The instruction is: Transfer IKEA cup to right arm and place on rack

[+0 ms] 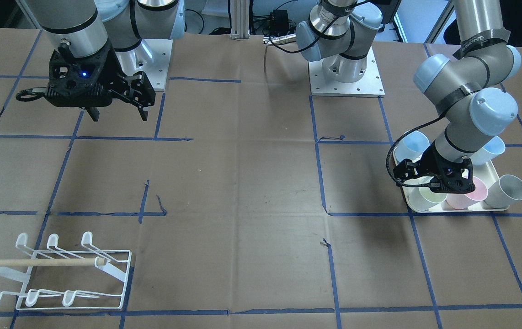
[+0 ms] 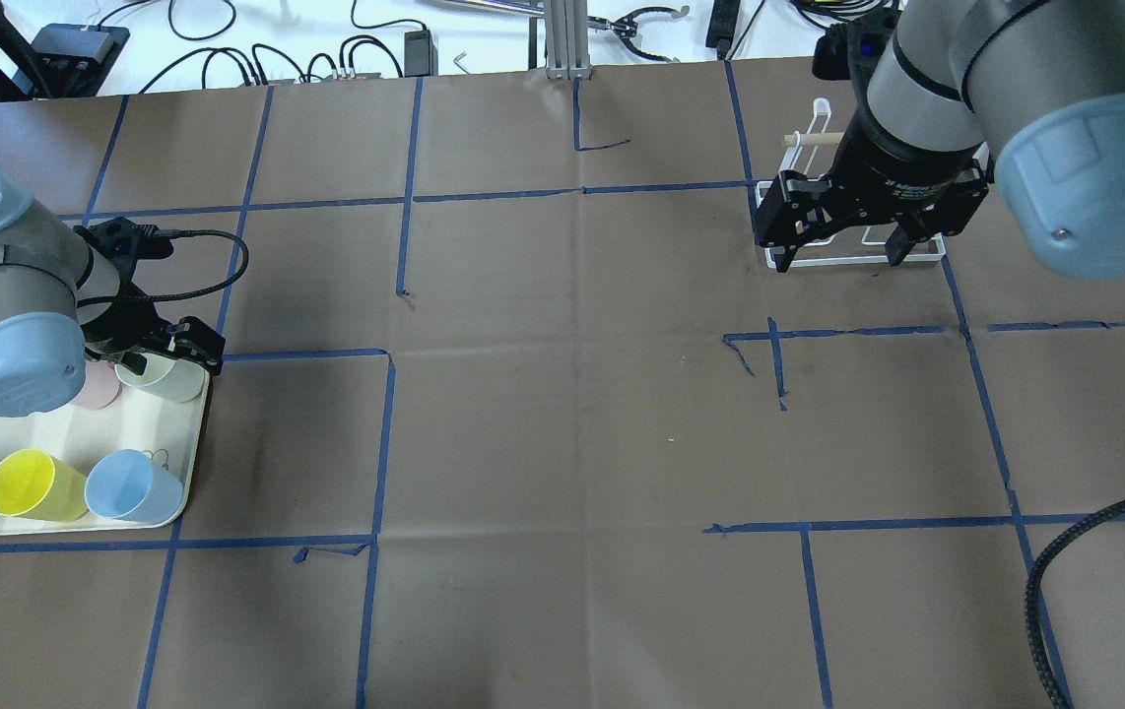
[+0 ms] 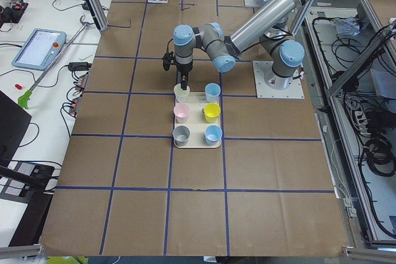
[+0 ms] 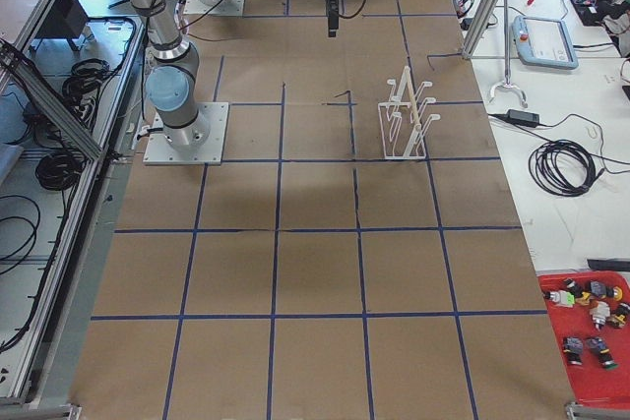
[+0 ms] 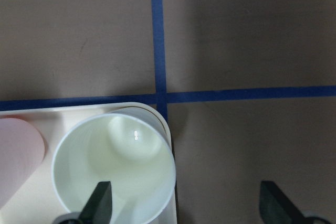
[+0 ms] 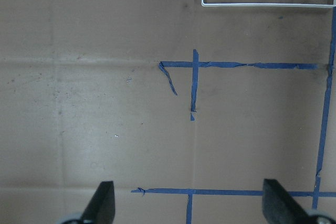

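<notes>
IKEA cup [image 5: 121,156], pale green and upright with its mouth facing up, is sitting in a corner of the cream tray [image 2: 134,423] on the robot's left side of the surface [image 2: 562,414]. The left gripper [image 5: 185,195] is hanging straight down over that corner. Its jaws are standing spread: in the left wrist view one fingertip [image 5: 101,200] is dipping inside the cup's mouth, while the other is showing out past the tray's edge, over the brown paper. The cup's wall and the tray rim are lying between them. Whether the inner fingertip is touching the cup cannot be told.

A pink cup [image 2: 95,386] is standing just beside the pale green one. A yellow cup [image 2: 31,484] is standing upright with a blue cup [image 2: 129,484] next to it, along the tray's edge nearest the robot.

The right gripper [image 1: 118,114] is hovering above the surface on the robot's right side, its jaws spread with only bare paper and blue tape lines showing between them. The rack [image 1: 114,273], white wire with a wooden dowel [image 1: 37,262] across it, is standing on the surface well apart from the tray. In the right wrist view only its base wire is showing, at the upper edge.
</notes>
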